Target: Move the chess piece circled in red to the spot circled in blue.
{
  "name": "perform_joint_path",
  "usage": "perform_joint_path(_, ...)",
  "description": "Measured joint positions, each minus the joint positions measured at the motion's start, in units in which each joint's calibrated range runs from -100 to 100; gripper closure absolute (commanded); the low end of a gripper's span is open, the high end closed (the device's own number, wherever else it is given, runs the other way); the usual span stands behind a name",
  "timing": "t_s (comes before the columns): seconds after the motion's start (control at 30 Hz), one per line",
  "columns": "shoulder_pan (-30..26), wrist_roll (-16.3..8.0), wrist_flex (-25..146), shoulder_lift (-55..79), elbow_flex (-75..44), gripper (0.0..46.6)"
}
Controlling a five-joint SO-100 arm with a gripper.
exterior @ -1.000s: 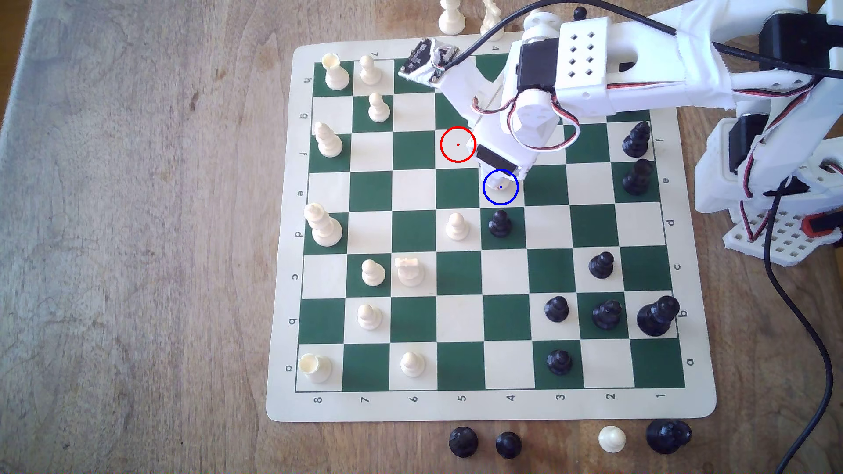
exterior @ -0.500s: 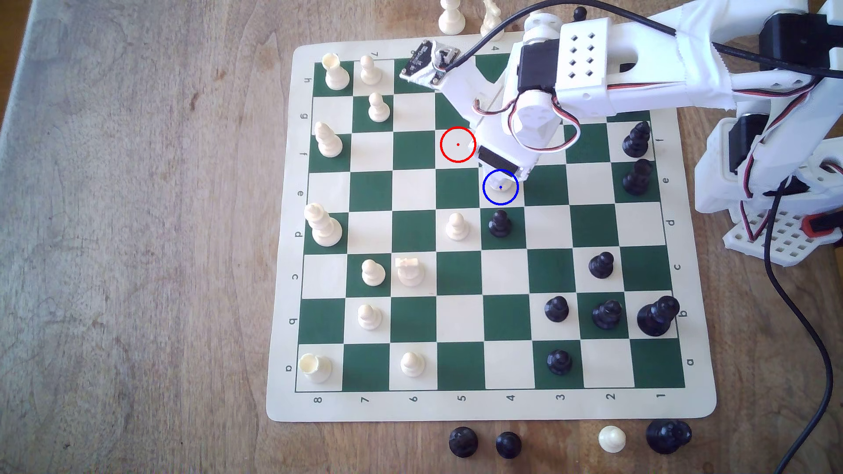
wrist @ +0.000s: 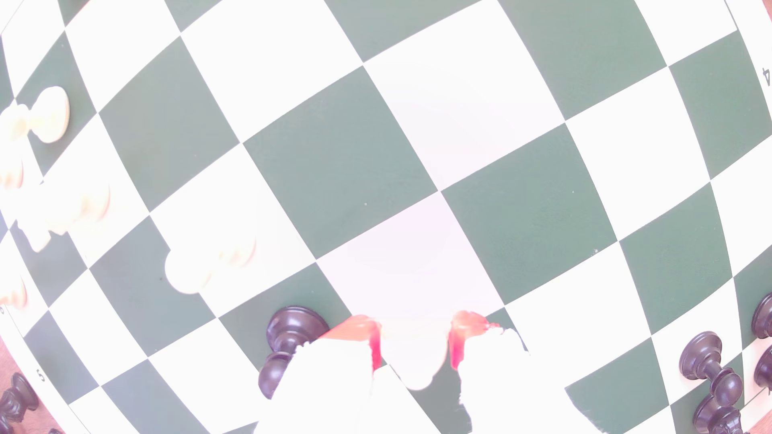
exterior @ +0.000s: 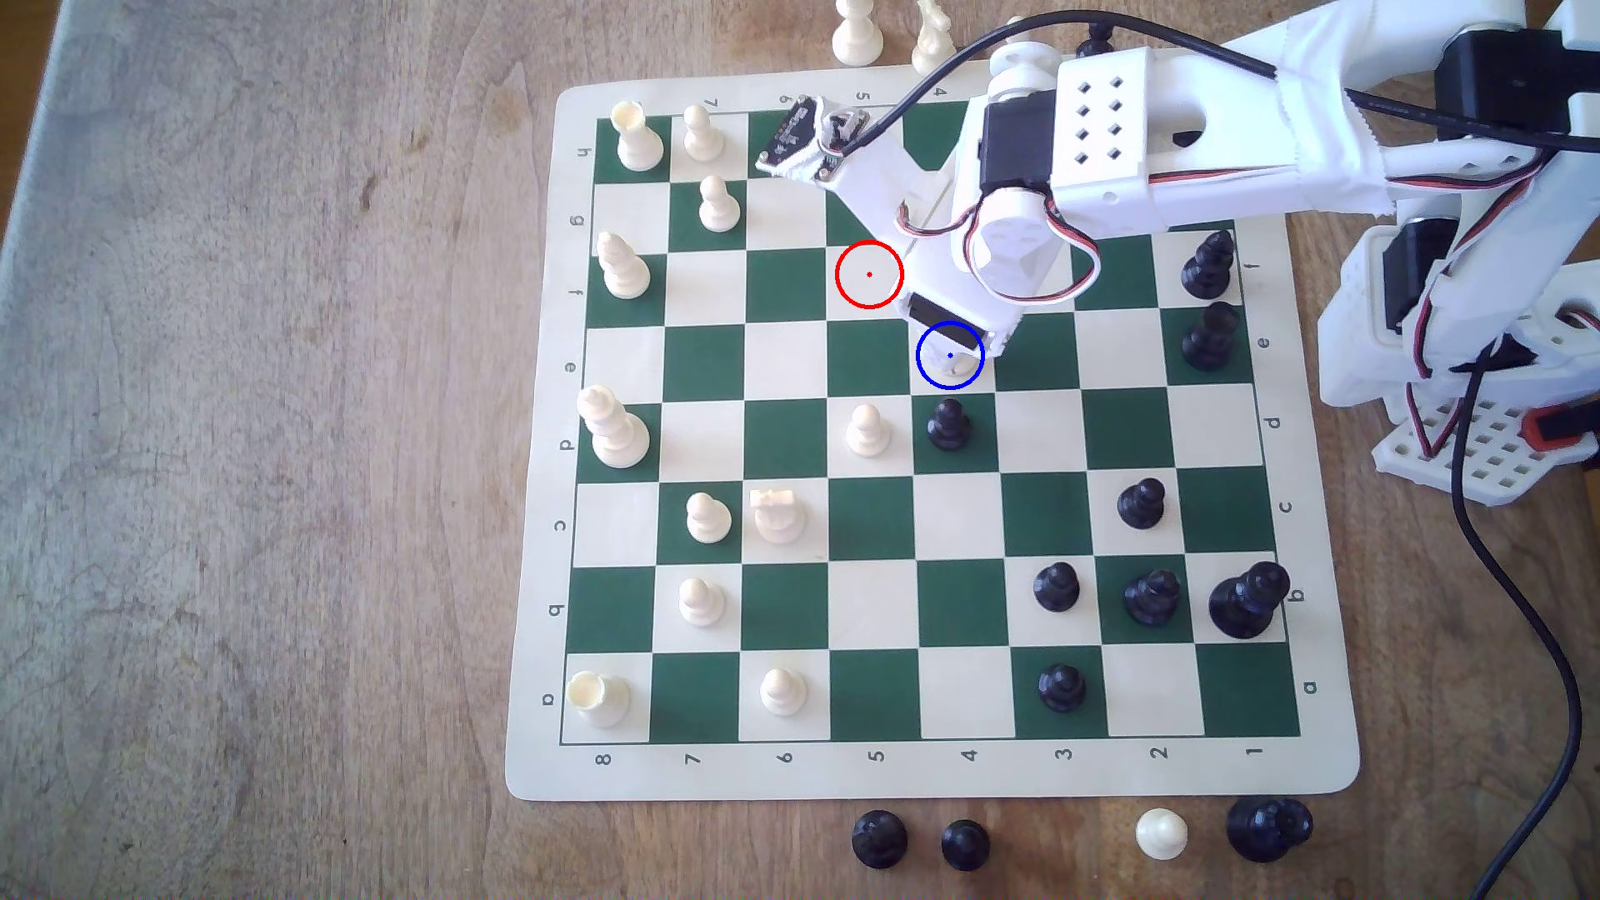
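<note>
In the exterior view my gripper (exterior: 958, 346) hangs over the blue-circled spot (exterior: 950, 381), a cream square near the board's middle. The cream chess piece (exterior: 954, 367) peeks out below the gripper, inside the blue ring. In the wrist view the chess piece (wrist: 413, 359) sits between the red-tipped fingers (wrist: 459, 334) of the gripper (wrist: 413, 346), which is shut on it. Overexposure washes out the piece against the cream square, so I cannot tell whether its base touches the board. The red-circled square (exterior: 869, 274) holds no piece.
A black pawn (exterior: 949, 424) stands one square toward the exterior view's bottom from the spot, with a cream pawn (exterior: 867, 430) beside it. Other cream pieces line the board's left side and black ones the right. Captured pieces (exterior: 965, 842) lie below the board.
The arm has shifted slightly toward the exterior view's bottom. The gripper now covers more of the blue ring.
</note>
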Motion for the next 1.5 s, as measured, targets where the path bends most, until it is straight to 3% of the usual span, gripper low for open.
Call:
perform_joint_path(0.83, 0.7, 0.4, 4.1, -2.7, 1.4, 32.4)
perform_joint_path(1.2, 0.7, 0.4, 9.6, -13.5, 5.0, 32.4)
perform_joint_path(1.5, -0.4, 0.4, 13.9, -29.5, 15.8, 31.7)
